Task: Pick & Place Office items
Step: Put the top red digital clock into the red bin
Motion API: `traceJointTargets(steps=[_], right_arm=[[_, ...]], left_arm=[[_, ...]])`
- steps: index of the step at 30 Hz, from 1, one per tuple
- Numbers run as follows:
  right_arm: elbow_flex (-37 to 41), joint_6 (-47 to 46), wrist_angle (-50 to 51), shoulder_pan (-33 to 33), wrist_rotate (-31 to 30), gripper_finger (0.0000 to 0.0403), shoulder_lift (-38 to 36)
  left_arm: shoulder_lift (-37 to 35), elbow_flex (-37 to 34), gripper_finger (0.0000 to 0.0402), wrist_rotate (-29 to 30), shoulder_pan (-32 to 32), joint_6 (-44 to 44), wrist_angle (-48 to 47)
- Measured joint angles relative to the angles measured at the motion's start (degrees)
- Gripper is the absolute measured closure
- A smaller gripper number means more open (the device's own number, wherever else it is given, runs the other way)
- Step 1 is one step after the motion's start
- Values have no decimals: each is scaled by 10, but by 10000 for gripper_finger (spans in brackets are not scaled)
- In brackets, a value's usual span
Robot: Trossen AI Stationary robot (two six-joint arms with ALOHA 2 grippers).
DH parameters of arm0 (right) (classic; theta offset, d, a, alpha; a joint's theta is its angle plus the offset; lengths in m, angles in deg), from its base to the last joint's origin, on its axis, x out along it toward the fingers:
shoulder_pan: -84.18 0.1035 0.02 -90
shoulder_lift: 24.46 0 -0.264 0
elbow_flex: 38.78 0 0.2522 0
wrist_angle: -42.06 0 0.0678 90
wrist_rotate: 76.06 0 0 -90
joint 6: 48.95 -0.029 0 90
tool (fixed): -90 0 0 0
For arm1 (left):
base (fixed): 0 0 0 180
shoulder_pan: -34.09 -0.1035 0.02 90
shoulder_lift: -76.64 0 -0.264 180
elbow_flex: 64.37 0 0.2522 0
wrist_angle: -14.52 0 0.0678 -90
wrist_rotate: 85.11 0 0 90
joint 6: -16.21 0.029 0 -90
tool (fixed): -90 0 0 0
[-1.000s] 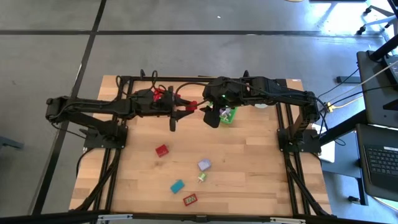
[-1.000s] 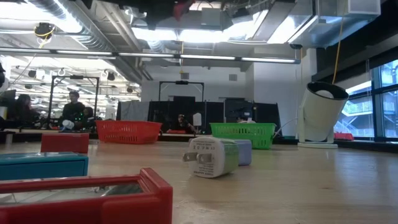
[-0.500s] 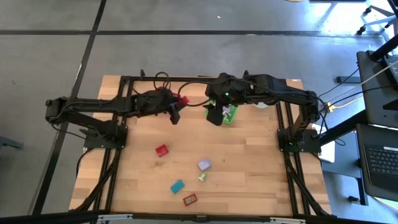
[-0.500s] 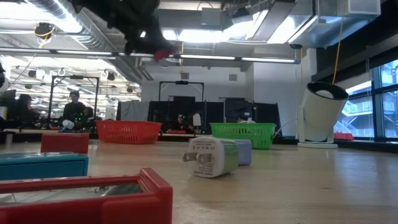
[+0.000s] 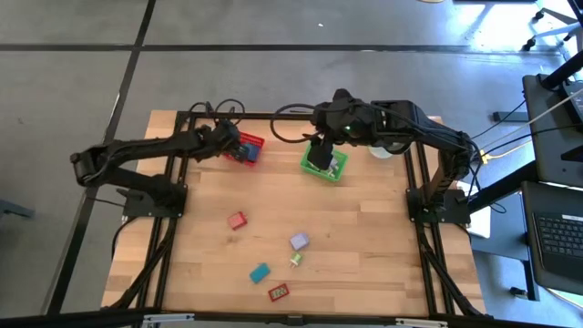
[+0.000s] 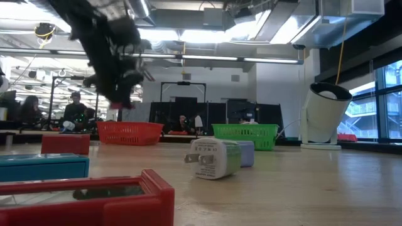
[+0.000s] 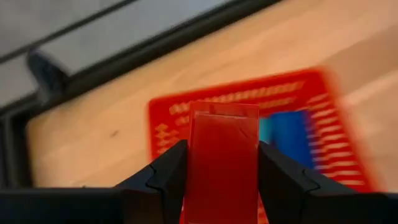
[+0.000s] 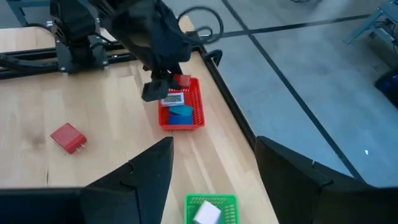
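Two mesh baskets sit at the far side of the wooden bench (image 5: 364, 237) — one red mesh basket (image 5: 245, 148), one green mesh basket (image 5: 325, 165). Five small office items lie loose on the near half: a red block (image 5: 237, 220), a lavender block (image 5: 299, 241), a white-and-green plug adapter (image 5: 296, 260), a teal block (image 5: 260, 272) and a red framed piece (image 5: 278, 292). The left tool (image 7: 221, 177) hangs just above the red basket, clamped on a translucent red rectangular piece (image 7: 221, 162); a blue piece (image 8: 181, 112) already lies inside. The right tool (image 5: 319, 157) hovers over the green basket — its fingers stand apart, holding nothing.
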Motion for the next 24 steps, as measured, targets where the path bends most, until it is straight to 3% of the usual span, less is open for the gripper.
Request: traceJointTargets(steps=[5,14,24], right_arm=[[-1,0,-1,0,-1,175,0],[-1,2,-9,0,-2,175,0],[-1,2,-9,0,-53,175,0]], left_arm=[[42,-7,245,-35,-44,-11,5],[108,-7,242,-54,-66,5,21],[106,-7,212,-77,-65,-28,21]])
